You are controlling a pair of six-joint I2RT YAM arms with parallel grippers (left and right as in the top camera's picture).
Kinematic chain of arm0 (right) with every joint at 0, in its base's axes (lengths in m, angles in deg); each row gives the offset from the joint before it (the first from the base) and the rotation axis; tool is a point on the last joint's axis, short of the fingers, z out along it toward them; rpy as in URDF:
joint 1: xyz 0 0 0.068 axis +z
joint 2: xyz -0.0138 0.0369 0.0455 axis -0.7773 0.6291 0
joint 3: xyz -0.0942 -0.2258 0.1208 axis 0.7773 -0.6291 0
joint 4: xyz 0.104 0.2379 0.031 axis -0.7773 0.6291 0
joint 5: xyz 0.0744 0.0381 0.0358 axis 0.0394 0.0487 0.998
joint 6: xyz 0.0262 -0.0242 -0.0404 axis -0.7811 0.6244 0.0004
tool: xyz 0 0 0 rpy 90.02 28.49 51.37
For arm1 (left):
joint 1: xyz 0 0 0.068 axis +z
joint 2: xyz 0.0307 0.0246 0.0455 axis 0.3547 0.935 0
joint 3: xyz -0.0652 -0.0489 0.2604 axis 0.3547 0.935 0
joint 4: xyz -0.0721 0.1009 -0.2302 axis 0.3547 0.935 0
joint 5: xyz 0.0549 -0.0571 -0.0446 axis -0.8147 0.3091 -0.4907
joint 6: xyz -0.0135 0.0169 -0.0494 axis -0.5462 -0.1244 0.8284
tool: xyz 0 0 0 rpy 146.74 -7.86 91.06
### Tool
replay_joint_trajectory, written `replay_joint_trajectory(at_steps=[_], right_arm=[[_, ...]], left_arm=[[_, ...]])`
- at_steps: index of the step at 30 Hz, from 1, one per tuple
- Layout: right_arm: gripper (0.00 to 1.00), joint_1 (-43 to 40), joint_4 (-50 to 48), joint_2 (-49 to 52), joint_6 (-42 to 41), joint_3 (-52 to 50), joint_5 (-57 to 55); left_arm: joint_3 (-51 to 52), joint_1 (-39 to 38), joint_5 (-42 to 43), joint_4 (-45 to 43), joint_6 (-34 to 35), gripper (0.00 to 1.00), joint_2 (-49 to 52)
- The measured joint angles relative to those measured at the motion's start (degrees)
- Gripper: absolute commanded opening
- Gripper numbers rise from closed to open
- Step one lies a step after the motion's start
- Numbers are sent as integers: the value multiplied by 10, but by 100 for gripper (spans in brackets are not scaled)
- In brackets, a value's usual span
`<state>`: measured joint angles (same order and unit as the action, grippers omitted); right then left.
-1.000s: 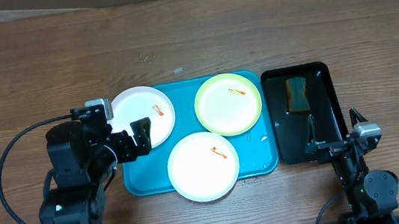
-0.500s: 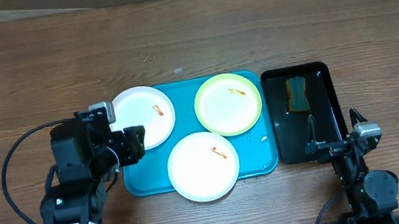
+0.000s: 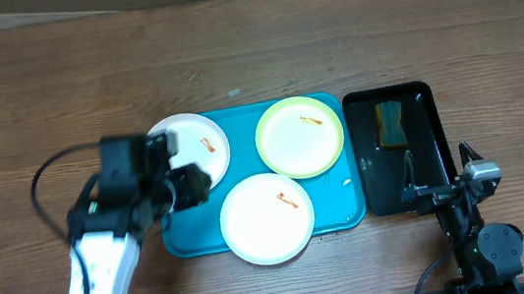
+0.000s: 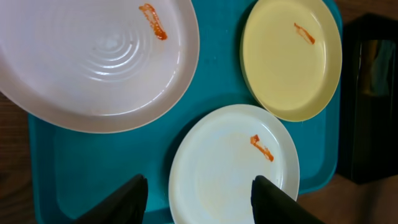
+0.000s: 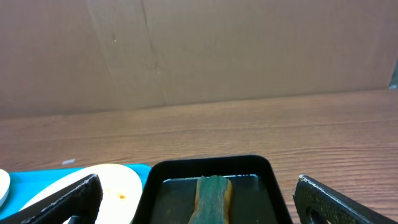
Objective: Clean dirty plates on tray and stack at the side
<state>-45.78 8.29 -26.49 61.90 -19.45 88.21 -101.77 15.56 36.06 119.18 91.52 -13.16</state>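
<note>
— Where do the dirty plates sit?

— All three lie on the turquoise tray [image 3: 241,137], in the middle of the wooden tabletop [image 3: 328,31]. One white plate [image 3: 193,150] is at the tray's far left corner and hangs over its left rim. The plate with the yellow-green rim [image 3: 299,136] is at the far right corner. The second white plate [image 3: 266,219] lies nearest the robot and juts over the near rim. Each lies flat on its own and bears a small orange-red smear.

— And the left hand?

— The left hand [image 4: 199,182] hangs above the tray's left side, at the near edge of the far-left white plate in the overhead view, which shows it blurred. Its wrist camera shows the two fingers [image 4: 127,199] spread apart with nothing between them. Below the gap lie bare tray and the near white plate.

— The right one?

— The right hand [image 5: 199,186] is at the near right of the tabletop, facing a narrow black tray [image 3: 427,163] that lies just right of the turquoise one. Its fingers stand wide apart, empty. A sponge [image 3: 391,122], green on top with yellowish sides, lies in the far end of the black tray.

— Do the two trays touch?

— They lie side by side, very close. Whether the rims meet cannot be told.
</note>
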Motion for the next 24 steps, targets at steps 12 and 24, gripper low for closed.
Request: replay_joint_trajectory(at_steps=[12,24], right_arm=[[100,0,-17,0,4,0,-26],[100,0,138,70,-137,118,19]], left_arm=[[-139,-162,-40,-53,5,57,195],[-139,-179,-78,-116,40,52,288]])
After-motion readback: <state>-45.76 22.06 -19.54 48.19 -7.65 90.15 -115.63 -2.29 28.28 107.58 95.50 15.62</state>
